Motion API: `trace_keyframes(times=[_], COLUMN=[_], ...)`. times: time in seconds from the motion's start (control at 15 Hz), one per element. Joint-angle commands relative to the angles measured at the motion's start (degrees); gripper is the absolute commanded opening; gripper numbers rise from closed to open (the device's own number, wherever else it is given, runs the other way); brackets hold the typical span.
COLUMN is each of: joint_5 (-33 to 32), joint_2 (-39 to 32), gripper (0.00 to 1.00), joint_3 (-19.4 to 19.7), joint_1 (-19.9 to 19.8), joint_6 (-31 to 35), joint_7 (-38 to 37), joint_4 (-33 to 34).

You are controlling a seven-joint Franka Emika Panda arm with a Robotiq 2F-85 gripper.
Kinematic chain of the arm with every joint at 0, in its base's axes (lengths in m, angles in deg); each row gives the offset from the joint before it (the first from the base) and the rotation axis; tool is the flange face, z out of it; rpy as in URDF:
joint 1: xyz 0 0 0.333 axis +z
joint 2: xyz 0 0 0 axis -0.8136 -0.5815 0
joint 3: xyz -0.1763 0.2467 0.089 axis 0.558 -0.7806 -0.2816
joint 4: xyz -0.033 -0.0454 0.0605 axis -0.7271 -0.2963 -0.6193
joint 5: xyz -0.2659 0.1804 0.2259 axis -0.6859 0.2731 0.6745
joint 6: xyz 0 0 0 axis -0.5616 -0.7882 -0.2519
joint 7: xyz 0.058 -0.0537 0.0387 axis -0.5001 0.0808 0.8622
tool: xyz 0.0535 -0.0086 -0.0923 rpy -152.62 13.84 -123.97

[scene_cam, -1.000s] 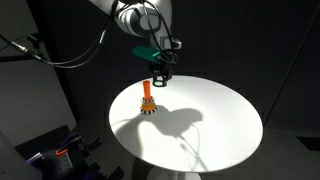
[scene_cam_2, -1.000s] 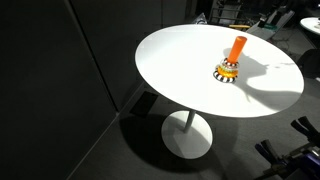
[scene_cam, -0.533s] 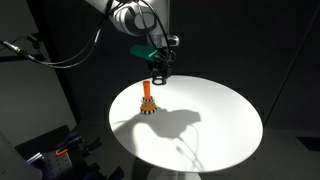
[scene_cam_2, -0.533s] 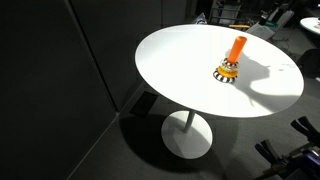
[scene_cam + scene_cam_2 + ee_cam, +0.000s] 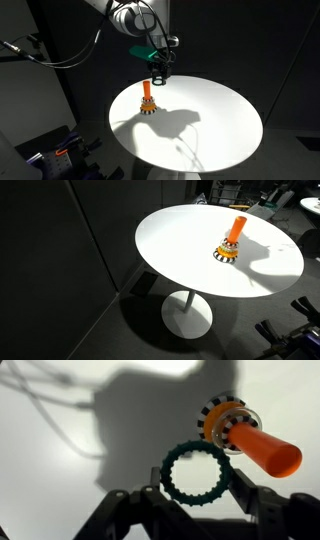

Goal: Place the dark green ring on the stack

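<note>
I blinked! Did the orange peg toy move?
No. The stack stands at the same spot on the white table in both exterior views.

The ring (image 5: 168, 473) is dark teal-green and thin, with a notched rim and an open centre. It is held in the air, flat-on to the wrist camera, and is not on the stack (image 5: 228, 422). The stack (image 5: 148, 101) stands upright: an orange peg (image 5: 237, 227) above yellow-orange rings on a black-and-white striped base. In the wrist view the ring is held up well in front of the stack, apparently without touching it.
</note>
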Motion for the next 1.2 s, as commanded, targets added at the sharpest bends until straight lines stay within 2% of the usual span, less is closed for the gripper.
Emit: trace_keyframes(times=[0.0, 1.13], joint_5=[0.1, 0.1], joint_2=[-0.1, -1.6], gripper=[0.45, 0.45], joint_3=[-0.1, -2.7], joint_1=[0.9, 4.7], joint_6=[-0.4, 0.3], joint_7=[-0.4, -0.2], joint_4=[0.4, -0.2])
